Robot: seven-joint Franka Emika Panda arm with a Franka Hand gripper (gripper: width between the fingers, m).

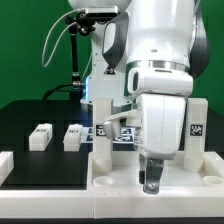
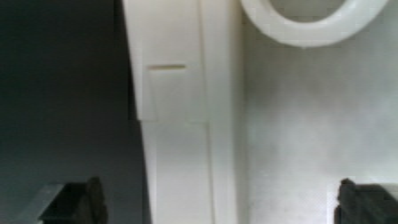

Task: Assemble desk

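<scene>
The desk's wide white rimmed panel point(image 1: 115, 185) lies at the front of the table. My gripper point(image 1: 150, 181) points straight down over it. In the wrist view the panel's raised rim point(image 2: 178, 120) runs between my fingertips, with the flat inner face point(image 2: 302, 130) and a round socket ring point(image 2: 311, 22) beside it. My gripper point(image 2: 217, 205) is open wide, one dark fingertip point(image 2: 71, 205) outside the rim over the black table, the other inside; it holds nothing. Two white block legs point(image 1: 40, 136) point(image 1: 72, 136) lie on the black table at the exterior view's left.
The marker board point(image 1: 112, 131) lies behind the panel, partly hidden by the arm. A white block-shaped piece point(image 1: 5, 165) sits at the exterior view's left edge. A green backdrop and a black stand rise at the back.
</scene>
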